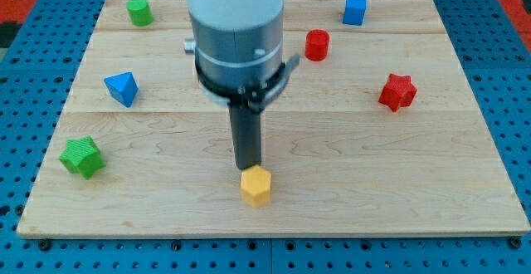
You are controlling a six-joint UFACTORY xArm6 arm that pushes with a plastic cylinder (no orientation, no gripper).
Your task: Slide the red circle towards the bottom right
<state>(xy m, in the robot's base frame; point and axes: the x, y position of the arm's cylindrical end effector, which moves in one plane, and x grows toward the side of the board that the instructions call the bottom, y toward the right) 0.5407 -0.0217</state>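
The red circle (317,45) is a short red cylinder on the wooden board (398,183), up and to the right of centre. My tip (249,167) is at the lower end of the dark rod, in the lower middle of the board. It sits just above a yellow hexagon block (256,186), touching or nearly touching it. The red circle is far from my tip, up and to the view's right.
A red star (397,92) lies right of the red circle and lower. A blue cube (355,10) is at the top right. A green circle (139,12) is top left, a blue triangle (122,88) at left, a green star (82,157) lower left.
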